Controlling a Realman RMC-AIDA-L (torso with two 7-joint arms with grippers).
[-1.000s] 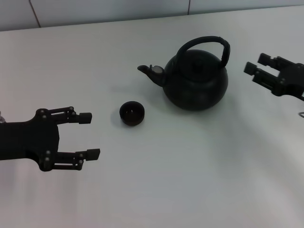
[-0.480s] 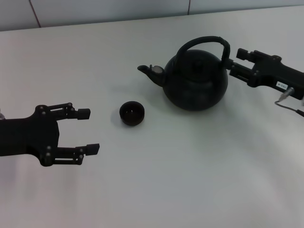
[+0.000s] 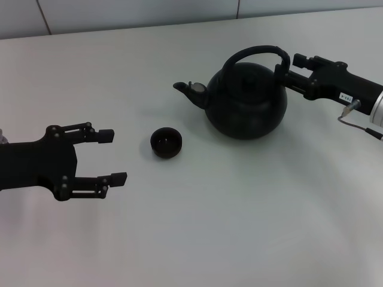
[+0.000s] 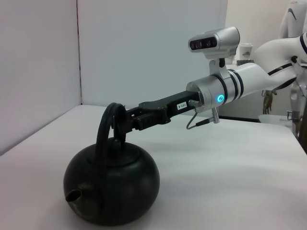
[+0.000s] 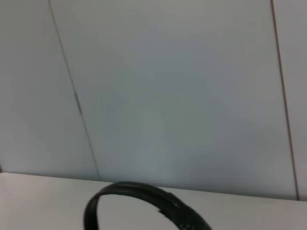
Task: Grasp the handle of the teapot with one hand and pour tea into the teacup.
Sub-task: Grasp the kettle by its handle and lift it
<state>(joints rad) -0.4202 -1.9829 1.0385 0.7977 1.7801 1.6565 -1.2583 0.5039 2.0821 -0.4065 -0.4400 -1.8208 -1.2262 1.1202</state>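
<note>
The matte-black teapot (image 3: 245, 101) stands on the white table, its spout pointing at my left side. Its arched handle (image 3: 257, 52) loops over the domed lid. The tiny black teacup (image 3: 166, 143) sits to the left of the spout, apart from the pot. My right gripper (image 3: 288, 72) is open, with its fingers straddling the right end of the handle; it also shows in the left wrist view (image 4: 121, 122) at the handle (image 4: 102, 136) of the teapot (image 4: 112, 187). My left gripper (image 3: 114, 156) is open and empty, left of the cup. No tea is visible. The right wrist view shows only the handle's arch (image 5: 144, 194).
The white table (image 3: 239, 227) stretches around the pot and cup. A pale tiled wall (image 3: 137, 12) runs along the table's far edge. A cable (image 3: 356, 116) hangs from my right wrist.
My right gripper has moved left from the table's right side until its fingers reach the teapot's handle. My left gripper has shifted only slightly. Teapot and cup have not moved.
</note>
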